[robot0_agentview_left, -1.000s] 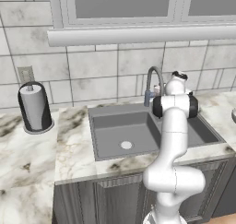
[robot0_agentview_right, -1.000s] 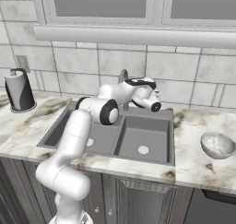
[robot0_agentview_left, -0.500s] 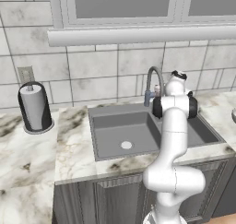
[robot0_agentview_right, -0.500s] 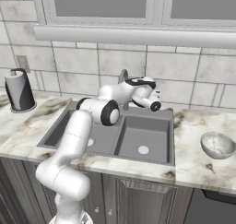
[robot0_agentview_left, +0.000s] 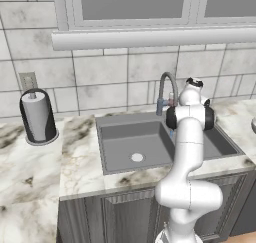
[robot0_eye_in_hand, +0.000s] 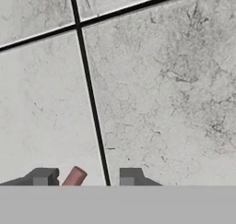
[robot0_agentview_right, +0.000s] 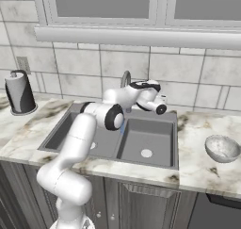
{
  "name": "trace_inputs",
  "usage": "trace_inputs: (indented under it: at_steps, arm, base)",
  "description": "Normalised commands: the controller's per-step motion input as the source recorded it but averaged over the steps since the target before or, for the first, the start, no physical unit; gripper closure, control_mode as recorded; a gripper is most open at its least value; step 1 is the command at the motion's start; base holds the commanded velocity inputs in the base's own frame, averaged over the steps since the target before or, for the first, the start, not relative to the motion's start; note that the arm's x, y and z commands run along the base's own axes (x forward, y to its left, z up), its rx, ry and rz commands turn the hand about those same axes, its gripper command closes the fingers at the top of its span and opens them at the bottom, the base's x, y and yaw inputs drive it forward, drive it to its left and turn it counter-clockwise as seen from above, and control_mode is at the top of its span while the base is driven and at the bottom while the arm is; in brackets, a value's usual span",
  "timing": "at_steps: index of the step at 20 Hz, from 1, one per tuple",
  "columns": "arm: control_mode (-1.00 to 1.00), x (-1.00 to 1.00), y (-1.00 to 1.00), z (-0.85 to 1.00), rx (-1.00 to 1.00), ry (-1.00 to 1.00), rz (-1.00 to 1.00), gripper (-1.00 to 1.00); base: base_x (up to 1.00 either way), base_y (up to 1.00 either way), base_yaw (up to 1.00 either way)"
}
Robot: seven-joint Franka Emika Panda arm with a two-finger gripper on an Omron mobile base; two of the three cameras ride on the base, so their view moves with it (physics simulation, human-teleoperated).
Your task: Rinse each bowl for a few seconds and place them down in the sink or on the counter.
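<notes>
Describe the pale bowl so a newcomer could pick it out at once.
Start at the dark double-basin sink under the window, then follow the marble counter away from the paper towel roll to the far side. The bowl sits alone there: small, round, mottled grey-white, upright and standing clear of the sink's rim.

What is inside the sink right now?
The left basin of the sink shows its dark floor and a round pale drain; the right basin shows another drain. The white arm covers part of the right basin in one view, but that stretch is seen in the other.
</notes>
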Motion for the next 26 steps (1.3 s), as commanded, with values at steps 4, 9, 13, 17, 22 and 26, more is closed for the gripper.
trace_inputs:
  at_steps: [4,9,13,17,22,26]
  arm:
    - [-1.0,-0.03,-0.25,0.24,0.04,-0.02,0.0,1.0]
    - [-1.0,-0.09,-0.21,0.45,0.03,-0.02,0.0,1.0]
    - [-1.0,-0.13,-0.21,0.42,0.04,-0.03,0.0,1.0]
    - [-1.0,-0.23,-0.25,0.31,0.06,-0.01,0.0,1.0]
    - [-1.0,-0.28,-0.26,0.32,0.07,0.02,-0.01,1.0]
    - [-1.0,-0.3,-0.17,0.36,0.06,0.05,-0.03,-1.0]
  base:
    - [0.0,0.0,0.0]
    - [0.0,0.0,0.0]
    - [0.0,0.0,0.0]
    - [0.0,0.0,0.0]
    - [0.0,0.0,0.0]
    - [0.0,0.0,0.0]
